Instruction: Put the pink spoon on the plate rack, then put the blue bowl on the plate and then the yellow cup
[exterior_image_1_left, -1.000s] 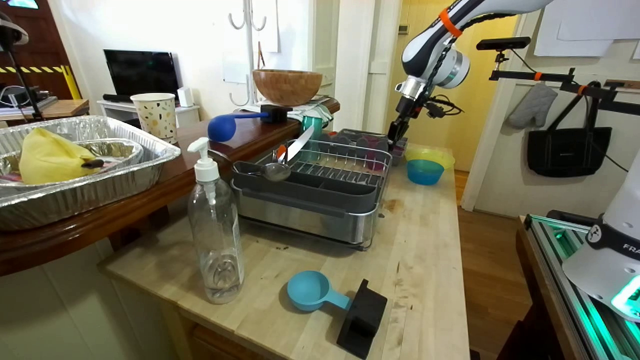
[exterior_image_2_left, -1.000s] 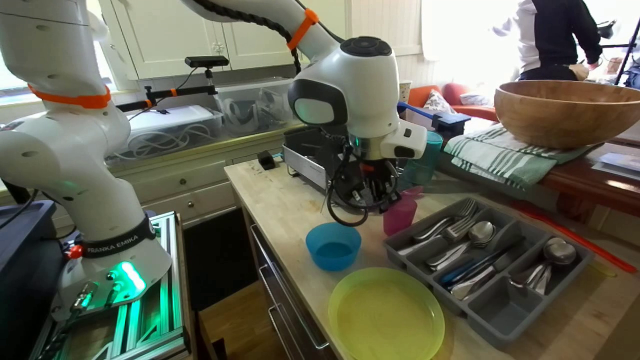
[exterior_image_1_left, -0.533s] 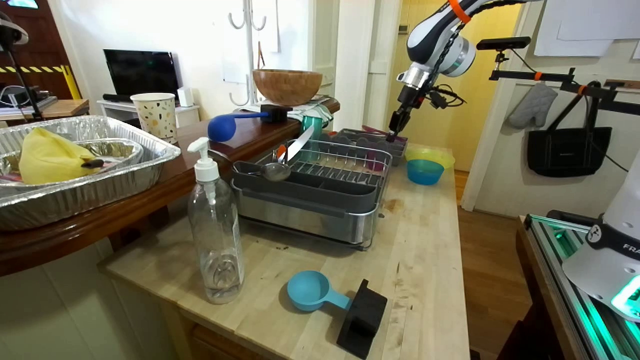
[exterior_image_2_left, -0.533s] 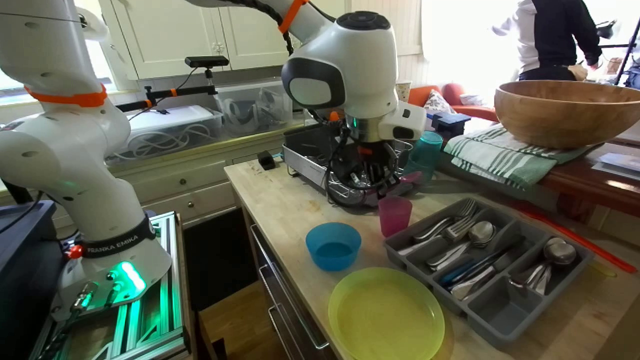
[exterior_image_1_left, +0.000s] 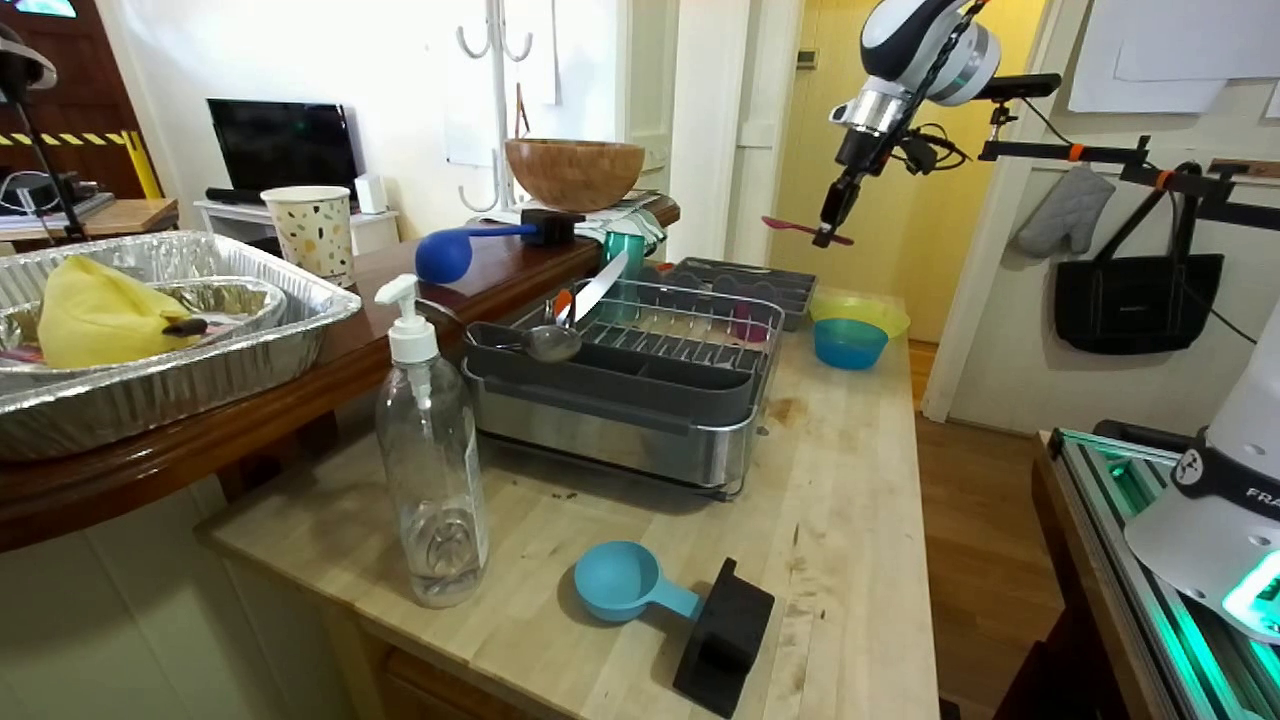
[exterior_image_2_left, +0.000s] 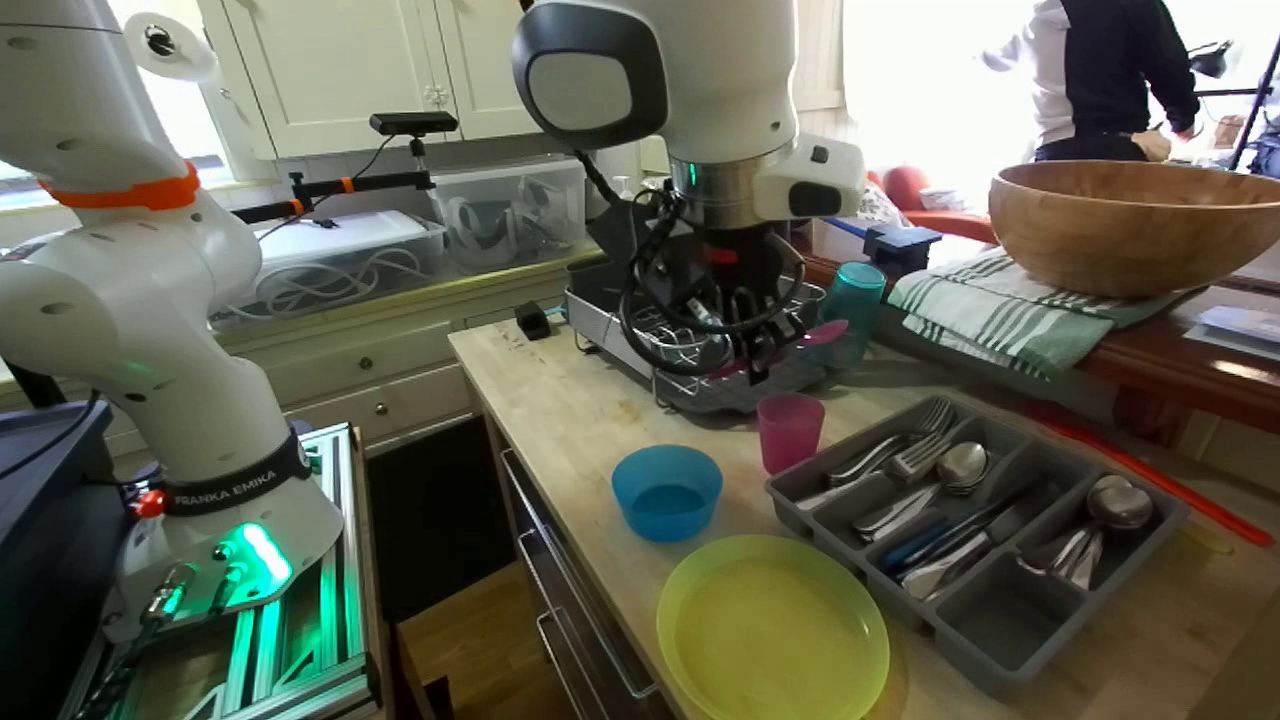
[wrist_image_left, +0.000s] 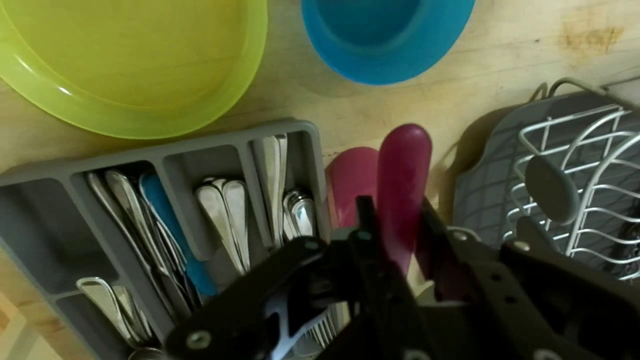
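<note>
My gripper is shut on the pink spoon and holds it in the air beyond the rack. In the wrist view the spoon stands between the fingers, its rounded end pointing up the picture. The plate rack stands on the counter and also shows in the wrist view. The blue bowl is on the counter beside the yellow plate; nothing lies on the plate. A pink cup stands between bowl and cutlery tray. No yellow cup shows.
A grey cutlery tray with cutlery is beside the plate. A teal cup stands behind the rack. A pump bottle and a light-blue scoop with a black block are at the counter's near end. A wooden bowl sits on a ledge.
My gripper has risen with the pink spoon, clear above the counter and pink cup. The bowl, plate, cup and rack have not moved.
</note>
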